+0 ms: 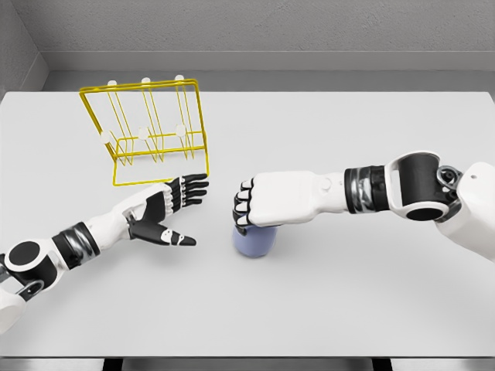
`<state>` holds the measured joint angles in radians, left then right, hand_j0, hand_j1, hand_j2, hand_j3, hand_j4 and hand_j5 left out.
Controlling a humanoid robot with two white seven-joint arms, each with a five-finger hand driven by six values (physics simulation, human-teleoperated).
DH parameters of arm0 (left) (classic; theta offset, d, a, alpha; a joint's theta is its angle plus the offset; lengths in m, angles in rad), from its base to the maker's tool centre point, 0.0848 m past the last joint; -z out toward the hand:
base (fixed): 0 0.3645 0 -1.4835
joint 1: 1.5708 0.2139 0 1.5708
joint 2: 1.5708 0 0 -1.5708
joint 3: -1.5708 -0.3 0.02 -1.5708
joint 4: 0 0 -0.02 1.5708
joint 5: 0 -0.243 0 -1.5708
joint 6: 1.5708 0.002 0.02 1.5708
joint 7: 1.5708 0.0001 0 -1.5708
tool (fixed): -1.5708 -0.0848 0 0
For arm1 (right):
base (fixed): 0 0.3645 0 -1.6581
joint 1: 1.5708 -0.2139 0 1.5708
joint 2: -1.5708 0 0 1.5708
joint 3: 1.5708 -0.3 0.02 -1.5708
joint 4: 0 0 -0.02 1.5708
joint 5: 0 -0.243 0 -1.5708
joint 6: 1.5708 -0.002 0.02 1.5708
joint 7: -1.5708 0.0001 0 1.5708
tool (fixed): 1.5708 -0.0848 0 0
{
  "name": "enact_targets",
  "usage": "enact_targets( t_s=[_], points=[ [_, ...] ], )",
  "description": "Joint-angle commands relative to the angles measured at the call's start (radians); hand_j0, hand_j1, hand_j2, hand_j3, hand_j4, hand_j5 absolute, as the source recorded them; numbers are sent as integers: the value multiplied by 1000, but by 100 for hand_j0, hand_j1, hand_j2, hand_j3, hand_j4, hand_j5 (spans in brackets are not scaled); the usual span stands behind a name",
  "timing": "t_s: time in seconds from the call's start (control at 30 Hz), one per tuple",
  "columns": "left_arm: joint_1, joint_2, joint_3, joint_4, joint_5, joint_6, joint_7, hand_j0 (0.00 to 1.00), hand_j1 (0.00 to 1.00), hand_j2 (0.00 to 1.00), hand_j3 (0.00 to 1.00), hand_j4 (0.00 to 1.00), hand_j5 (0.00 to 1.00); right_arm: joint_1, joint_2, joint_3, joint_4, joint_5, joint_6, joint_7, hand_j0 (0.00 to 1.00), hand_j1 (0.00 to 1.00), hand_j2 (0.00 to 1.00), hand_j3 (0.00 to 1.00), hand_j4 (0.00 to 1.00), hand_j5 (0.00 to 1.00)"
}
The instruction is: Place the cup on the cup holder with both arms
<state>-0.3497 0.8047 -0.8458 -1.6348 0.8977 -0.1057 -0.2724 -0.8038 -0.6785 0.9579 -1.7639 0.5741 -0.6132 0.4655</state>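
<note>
A pale blue cup point(254, 243) stands on the white table point(348, 309) near the middle. My right hand point(249, 207) is over the cup's top, fingers curled down around its rim, hiding the upper part. My left hand point(176, 207) is to the left of the cup with fingers spread flat and the thumb pointing right, not touching anything. The yellow wire cup holder point(151, 131) with white-tipped pegs stands at the back left, just beyond the left hand.
The table's front edge runs along the bottom of the view. A grey wall rises behind the table's far edge. Both forearms lie low over the tabletop.
</note>
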Motion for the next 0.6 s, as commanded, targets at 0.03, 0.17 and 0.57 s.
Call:
enact_targets(
  t_s=[0.03, 0.17, 0.57],
  points=[
    [0, 1, 1, 0, 3, 0, -1, 100, 100, 100, 100, 100, 100, 0, -3, -1, 4, 12, 2, -1, 55, 55, 55, 55, 55, 55],
    [-2, 1, 1, 0, 3, 0, -1, 100, 100, 100, 100, 100, 100, 11, -4, -1, 1, 13, 2, -2, 92, 92, 92, 92, 92, 92],
    [-2, 1, 1, 4, 3, 0, -1, 100, 100, 100, 100, 100, 100, 14, -44, -131, -3, -102, 2, -15, 100, 100, 100, 100, 100, 100]
  ],
)
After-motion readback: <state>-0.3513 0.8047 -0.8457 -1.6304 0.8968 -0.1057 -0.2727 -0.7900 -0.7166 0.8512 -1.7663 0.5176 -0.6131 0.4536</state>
